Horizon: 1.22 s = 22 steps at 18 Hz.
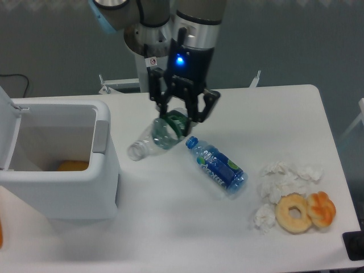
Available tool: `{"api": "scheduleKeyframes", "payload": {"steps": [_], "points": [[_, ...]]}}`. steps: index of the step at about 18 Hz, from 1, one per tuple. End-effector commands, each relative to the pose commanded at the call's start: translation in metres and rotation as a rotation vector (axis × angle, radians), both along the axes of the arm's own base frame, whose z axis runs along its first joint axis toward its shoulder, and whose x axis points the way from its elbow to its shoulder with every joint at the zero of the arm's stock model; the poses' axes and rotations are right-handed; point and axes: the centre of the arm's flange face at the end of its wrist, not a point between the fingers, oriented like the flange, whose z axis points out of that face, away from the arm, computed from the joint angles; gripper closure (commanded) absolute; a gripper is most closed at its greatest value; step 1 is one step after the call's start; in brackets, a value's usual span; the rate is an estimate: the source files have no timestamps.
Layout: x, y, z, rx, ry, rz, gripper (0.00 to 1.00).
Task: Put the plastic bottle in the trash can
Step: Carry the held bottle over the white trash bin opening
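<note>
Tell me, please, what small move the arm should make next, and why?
Probably lift straight up: the gripper looks closed around the plastic bottle, whose neck hangs lower than its held end, and the open trash can stands to the left.

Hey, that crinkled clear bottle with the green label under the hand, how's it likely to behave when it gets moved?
The plastic bottle looks empty and capless, so it is probably very light. Its walls are already crumpled, so it will likely give under the hand rather than resist. It appears tilted, neck down toward the table, so it may swing or pivot if held only at its labelled end.
</note>
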Motion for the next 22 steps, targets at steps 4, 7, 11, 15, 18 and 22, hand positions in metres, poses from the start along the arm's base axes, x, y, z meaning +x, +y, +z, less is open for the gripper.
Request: {"api": "scheduleKeyframes", "payload": {"steps": [4,7,11,15,18,22], "points": [[0.027,0.012,-0.001,0.017,-0.014,-0.025,0.37],[0.047,0.012,-0.008,0.013,-0.035,-0.036,0.37],[0.069,0.027,-0.012,0.051,-0.066,-0.070,0.36],[0.087,0.036,-0.020,0.093,-0.075,-0.117,0.36],[0.088,0.041,-0.032,0.079,-0.095,-0.124,0.36],[0.101,0.045,-0.035,0.076,-0.105,-0.148,0.36]]}}
